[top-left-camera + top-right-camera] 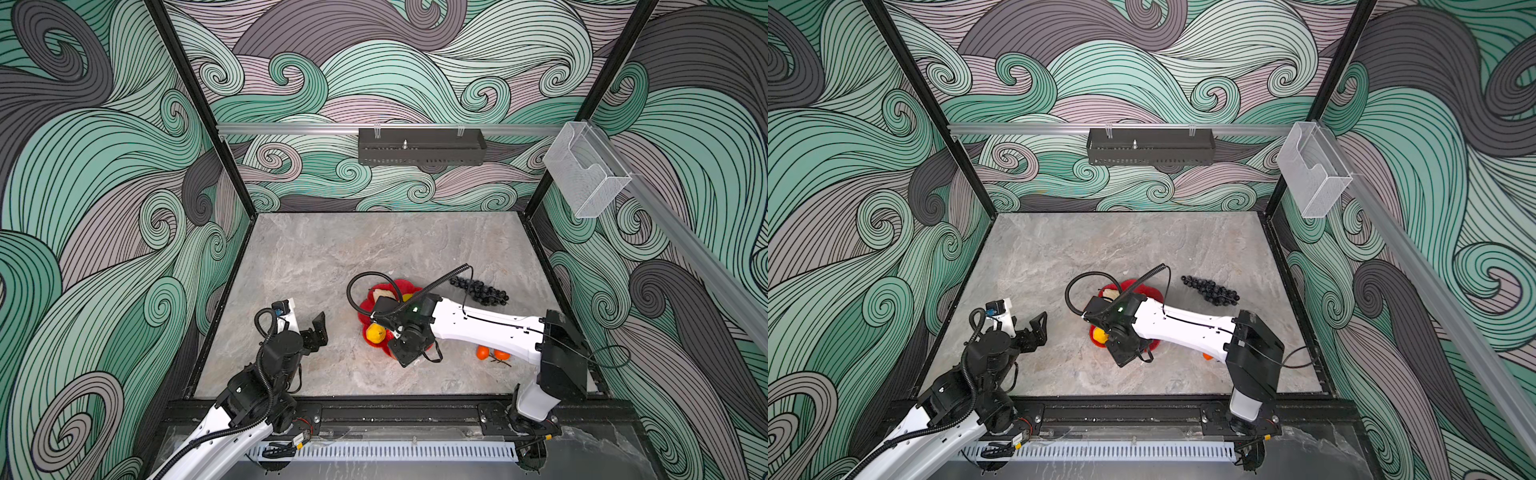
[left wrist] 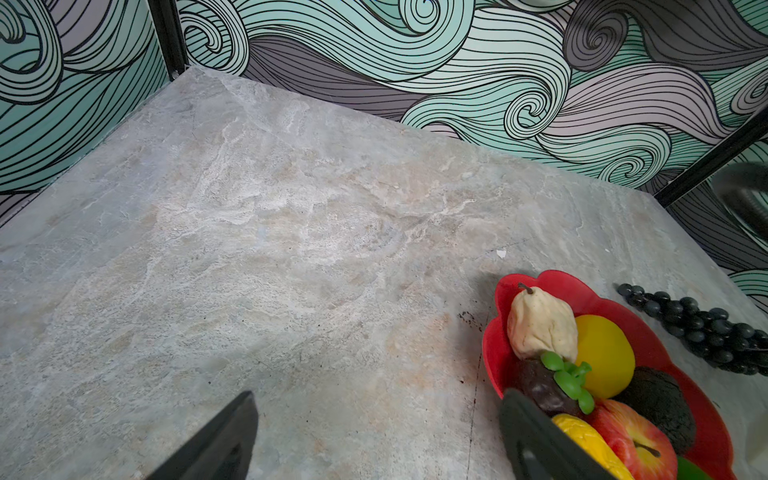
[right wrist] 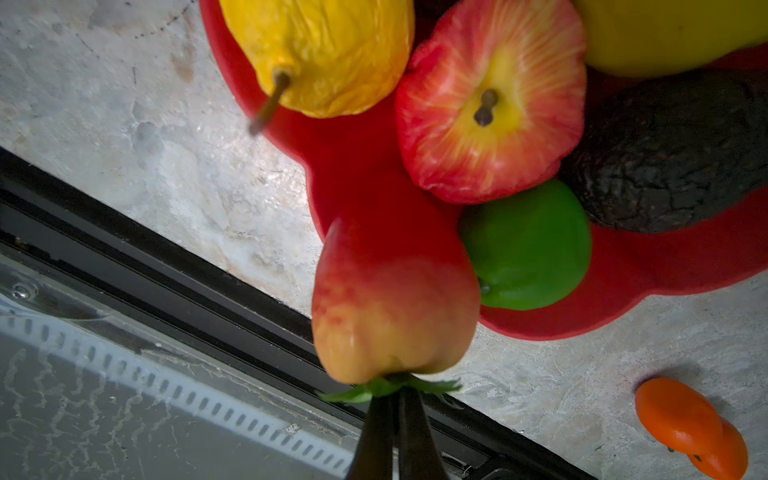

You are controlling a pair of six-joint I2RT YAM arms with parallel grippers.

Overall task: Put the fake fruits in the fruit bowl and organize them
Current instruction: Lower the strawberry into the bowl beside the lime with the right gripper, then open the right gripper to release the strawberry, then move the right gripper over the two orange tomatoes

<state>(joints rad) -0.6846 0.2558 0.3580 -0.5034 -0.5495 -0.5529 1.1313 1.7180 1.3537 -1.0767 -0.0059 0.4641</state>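
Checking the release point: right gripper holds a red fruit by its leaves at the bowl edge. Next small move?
Probably ease it slightly further in over the bowl, then open. The right gripper is shut on the leaves of the red fruit, which hangs at the rim; bare bowl shows beside apple and lime.

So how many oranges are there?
2. Both sit side by side on the table, outside the bowl: one orange nearer the bowl, the other orange beyond it. More may hide under the right arm.
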